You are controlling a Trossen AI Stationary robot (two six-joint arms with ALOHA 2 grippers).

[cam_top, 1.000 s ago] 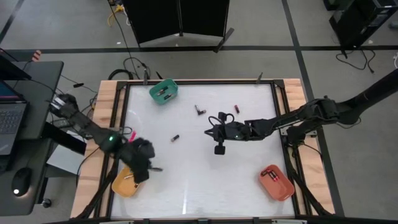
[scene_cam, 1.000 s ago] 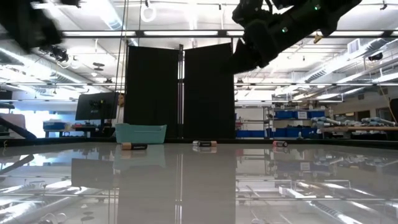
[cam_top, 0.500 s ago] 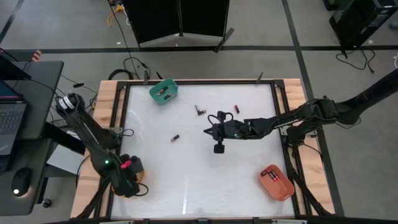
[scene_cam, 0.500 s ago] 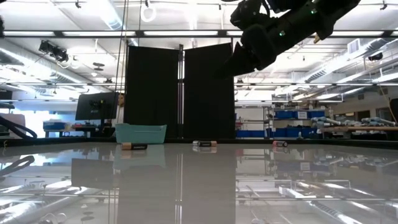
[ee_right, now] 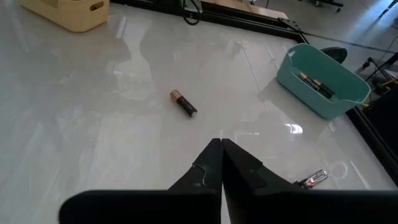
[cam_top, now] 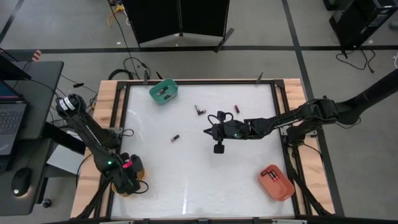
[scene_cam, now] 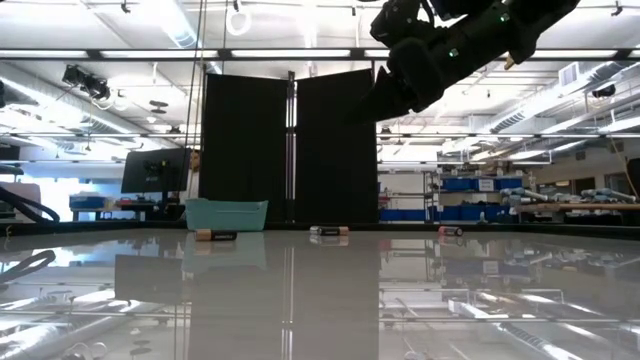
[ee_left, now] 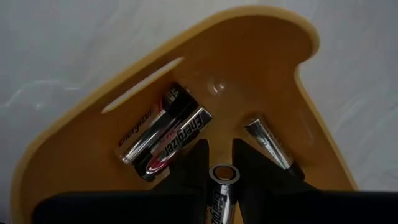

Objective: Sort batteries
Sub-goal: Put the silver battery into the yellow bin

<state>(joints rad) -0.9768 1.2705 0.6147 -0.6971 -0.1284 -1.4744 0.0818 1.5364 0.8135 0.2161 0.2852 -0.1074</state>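
Orange bin (ee_left: 273, 37) at the table's (cam_top: 199, 186) left front corner holds three batteries (ee_left: 165, 134), and the left fingers (ee_left: 214, 163) hang over it, clamped on one more battery (ee_left: 222, 186). Some batteries also lie in the green bin (cam_top: 163, 91) and red bin (cam_top: 276, 182), but four loose ones (cam_top: 175, 137) still wait on the table. A second ago the left arm was swinging beside the orange bin and now it is over it, while the right fingers (ee_right: 221, 152), empty above the table's middle, have closed together.

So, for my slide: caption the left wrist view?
Left gripper holds a battery over the orange bin holding three cells.
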